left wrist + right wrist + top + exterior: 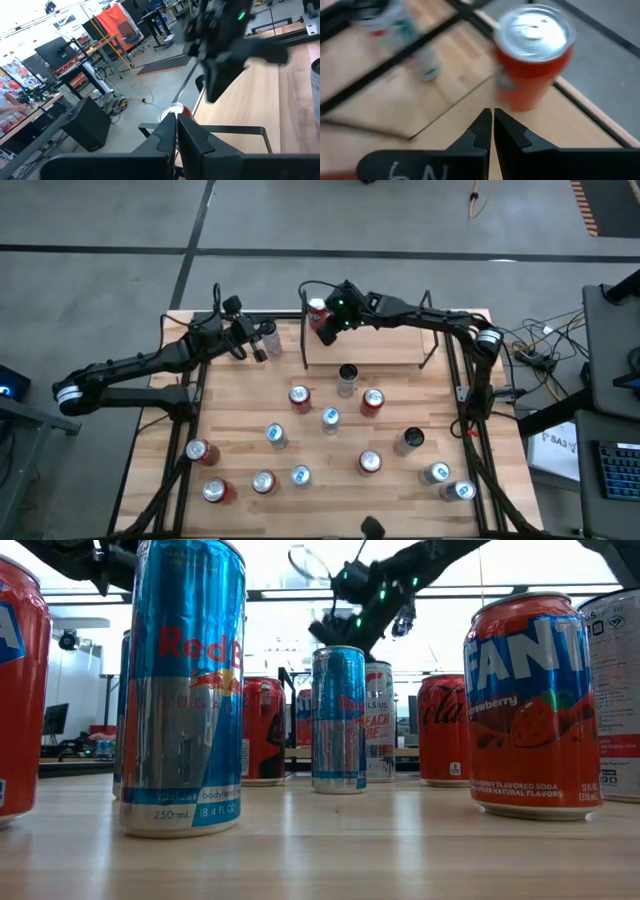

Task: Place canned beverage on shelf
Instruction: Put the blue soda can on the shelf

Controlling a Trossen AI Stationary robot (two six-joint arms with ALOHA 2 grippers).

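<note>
Shelf (385, 345) corner: red can (317, 311) near edge

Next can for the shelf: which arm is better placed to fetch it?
Probably the left. The left gripper sits beside a silver can just off the shelf; the right gripper is over the shelf's corner by the red can standing there.

Wooden table (230, 430): scattered upright cans (330, 418) in front of the shelf (380, 345); shelf carries one red can (318, 310), left corner.
</note>
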